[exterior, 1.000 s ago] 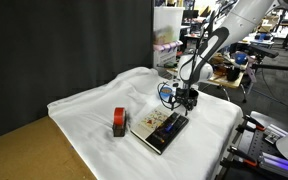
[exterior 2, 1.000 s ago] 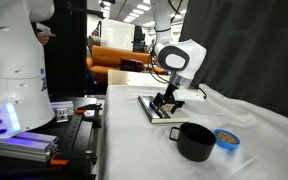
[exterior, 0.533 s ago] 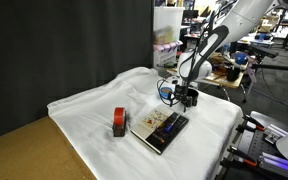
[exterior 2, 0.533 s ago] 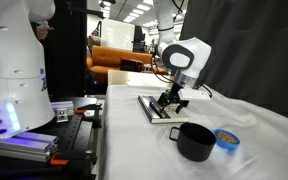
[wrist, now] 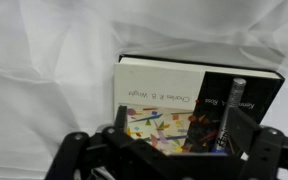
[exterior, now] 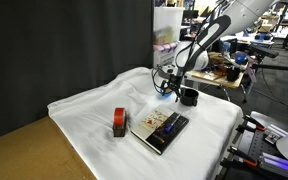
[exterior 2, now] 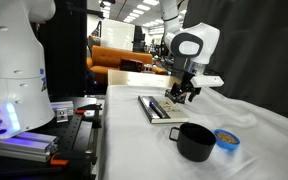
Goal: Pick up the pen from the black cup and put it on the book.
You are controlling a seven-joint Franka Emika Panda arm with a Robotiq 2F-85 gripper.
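The pen [wrist: 229,110] lies flat on the dark right part of the book [wrist: 169,80], pointing along its long side. The book lies on the white cloth in both exterior views [exterior: 161,129] [exterior 2: 156,108]. My gripper [wrist: 169,158] is open and empty, its fingers spread above the book's near edge. In both exterior views the gripper [exterior: 168,88] [exterior 2: 180,92] hangs a little above the book. The black cup [exterior 2: 195,141] stands upright apart from the book; it also shows in an exterior view [exterior: 189,97]. I cannot see inside it.
A red-and-black block [exterior: 120,122] stands beside the book. A small blue bowl stands next to the cup. The white cloth [exterior: 84,110] covers the table, and a robot base and equipment [exterior 2: 14,70] stand off its edge.
My gripper has lifted up and away from the book's surface. The pen stays lying on the book.
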